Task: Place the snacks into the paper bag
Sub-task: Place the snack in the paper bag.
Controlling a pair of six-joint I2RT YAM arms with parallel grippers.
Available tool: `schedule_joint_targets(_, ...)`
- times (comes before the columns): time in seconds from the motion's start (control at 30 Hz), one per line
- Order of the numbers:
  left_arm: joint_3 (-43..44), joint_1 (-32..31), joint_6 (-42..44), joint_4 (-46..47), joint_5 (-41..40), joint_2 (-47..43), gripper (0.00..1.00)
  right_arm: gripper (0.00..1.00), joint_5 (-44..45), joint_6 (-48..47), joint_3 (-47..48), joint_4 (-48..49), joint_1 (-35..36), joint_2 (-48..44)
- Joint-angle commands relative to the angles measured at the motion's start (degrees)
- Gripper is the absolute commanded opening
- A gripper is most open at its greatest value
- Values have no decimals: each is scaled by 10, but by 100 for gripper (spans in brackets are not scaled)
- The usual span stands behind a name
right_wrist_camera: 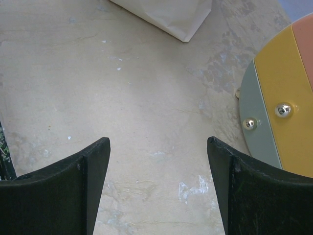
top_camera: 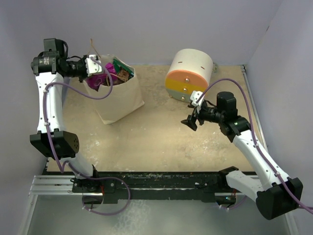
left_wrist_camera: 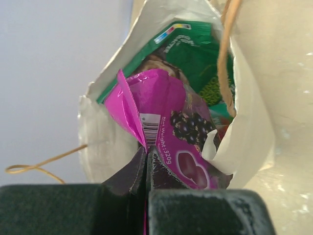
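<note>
L arm: reaches to far-left of desk. The left end effector is at the mouth of the paper bag.

L wrist view: left end effector has its fingers pinched tight on the crimped edge of the purple packet, so closed and gripping it. Purple packet sits in the bag's mouth, upper part above the rim, barcode side twd wrist cam. Behind it, deeper in: green packet, upright against the far wall. In the top view the green packet also pokes out of the opening, w/ a brownish packet edge beside it; can't ID that one. Bag wall is folded inward on the right of the wrist view. Twine handle hangs across the opening.

Bag stands upright, far-left on desk, well apart from the round drawer unit.

R arm: right end effector hovers centre-right, near the front of the drawer unit.

R wrist view: right end effector has its fingers wide apart, so open, w/ only desk seen btw them. Drawer unit is at right edge, w/ two metal knobs visible. Bag's bottom corner shows at top.
</note>
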Motion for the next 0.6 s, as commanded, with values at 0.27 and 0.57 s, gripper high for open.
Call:
schedule_joint_targets(0.27, -12, 0, -99, -99, 65, -34, 0, 82, 9, -10, 1, 20, -4, 3)
schedule_joint_targets(0.57, -120, -14, -227, 43, 57, -43, 0, 82, 15, -10, 1, 21, -4, 7)
